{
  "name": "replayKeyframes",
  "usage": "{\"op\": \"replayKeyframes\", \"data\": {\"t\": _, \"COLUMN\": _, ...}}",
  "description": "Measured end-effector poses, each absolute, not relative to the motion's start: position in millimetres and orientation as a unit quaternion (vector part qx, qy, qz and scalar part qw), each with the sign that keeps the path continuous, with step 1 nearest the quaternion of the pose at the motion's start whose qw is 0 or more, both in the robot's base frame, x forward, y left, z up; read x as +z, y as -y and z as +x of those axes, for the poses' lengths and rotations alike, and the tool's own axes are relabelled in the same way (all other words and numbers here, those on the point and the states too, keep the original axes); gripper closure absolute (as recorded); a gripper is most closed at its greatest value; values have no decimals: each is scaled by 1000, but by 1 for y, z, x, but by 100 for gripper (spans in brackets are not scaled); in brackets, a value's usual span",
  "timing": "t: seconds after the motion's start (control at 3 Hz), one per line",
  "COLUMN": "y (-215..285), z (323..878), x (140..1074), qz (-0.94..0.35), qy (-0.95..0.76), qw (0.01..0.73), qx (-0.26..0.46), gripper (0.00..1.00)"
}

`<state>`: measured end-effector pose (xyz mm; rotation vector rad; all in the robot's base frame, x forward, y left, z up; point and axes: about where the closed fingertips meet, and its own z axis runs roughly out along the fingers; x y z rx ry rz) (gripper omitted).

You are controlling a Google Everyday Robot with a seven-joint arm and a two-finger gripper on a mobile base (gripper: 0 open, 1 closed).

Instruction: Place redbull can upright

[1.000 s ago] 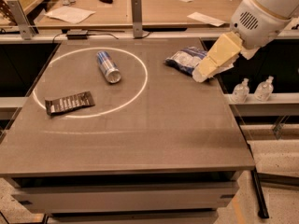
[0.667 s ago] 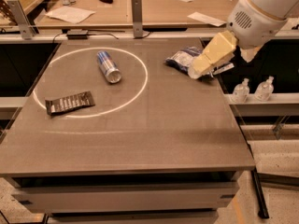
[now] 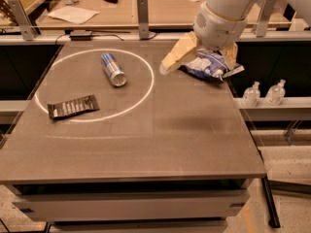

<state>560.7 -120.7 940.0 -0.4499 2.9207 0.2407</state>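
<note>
The redbull can (image 3: 113, 69) lies on its side on the grey table (image 3: 160, 140), inside a white circle drawn on the top, with its silver end toward the front. My gripper (image 3: 197, 67) hangs from the white arm over the back right of the table, right above the snack bag and well to the right of the can. Its two cream fingers (image 3: 176, 56) stand apart and hold nothing.
A crinkled blue-white snack bag (image 3: 210, 64) lies under the gripper at the table's back right. A flat dark wrapper (image 3: 73, 107) lies at the front left on the circle line. Two small bottles (image 3: 265, 92) stand on a ledge off the right edge. A cluttered bench (image 3: 121, 8) runs behind.
The arm has swung left; the gripper has moved from off the table's right edge to above the snack bag, closer to the can. Can, wrapper and bag have not moved.
</note>
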Motion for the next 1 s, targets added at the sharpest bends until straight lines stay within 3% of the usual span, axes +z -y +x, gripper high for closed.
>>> {"op": "replayKeyframes", "data": {"t": 1.0, "y": 34, "z": 596, "x": 937, "qz": -159, "qy": -983, "qw": 85, "qx": 39, "gripper": 0}}
